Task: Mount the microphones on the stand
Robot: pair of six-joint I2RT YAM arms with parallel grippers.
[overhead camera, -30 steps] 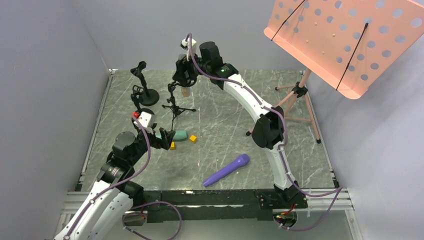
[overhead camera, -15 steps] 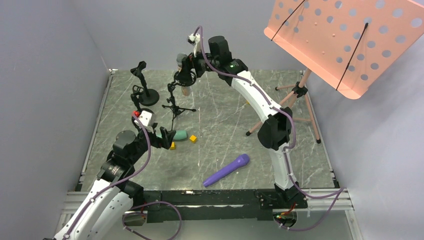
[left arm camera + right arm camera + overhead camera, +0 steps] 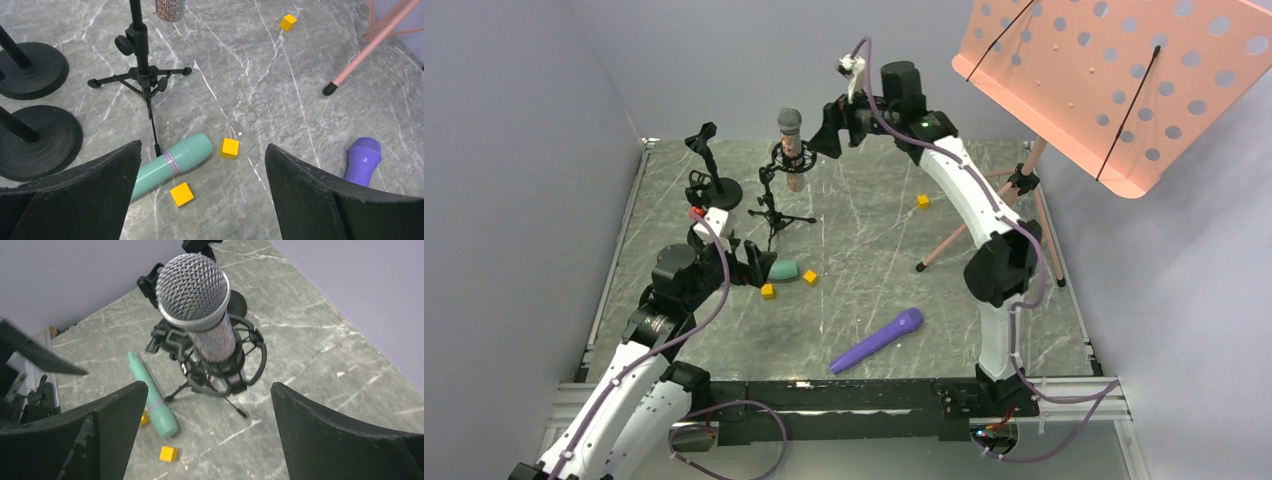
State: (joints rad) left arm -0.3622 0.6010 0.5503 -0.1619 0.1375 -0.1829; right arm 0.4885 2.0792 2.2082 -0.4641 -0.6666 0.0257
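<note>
Well, the left claw (image 3: 749, 268) hovers wide before the black tripod stand (image 3: 774, 205), over the teal-green plastic microphone (image 3: 175, 160) lying at that stand's foot. In the stand's clip the glittery pinkish-copper microphone with a silver mesh head (image 3: 200, 295) now stands alone. The right claw (image 3: 827, 128) has let go, spread wide, and drawn back rightward. One is mounted, I'd say; the purple microphone (image 3: 877, 340) lies well right of the stand.

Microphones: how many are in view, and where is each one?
3. The glittery microphone sits upright in the tripod stand's clip; the teal microphone lies beside that stand's feet; the purple microphone lies apart, toward the near edge. None appears hidden.
</note>
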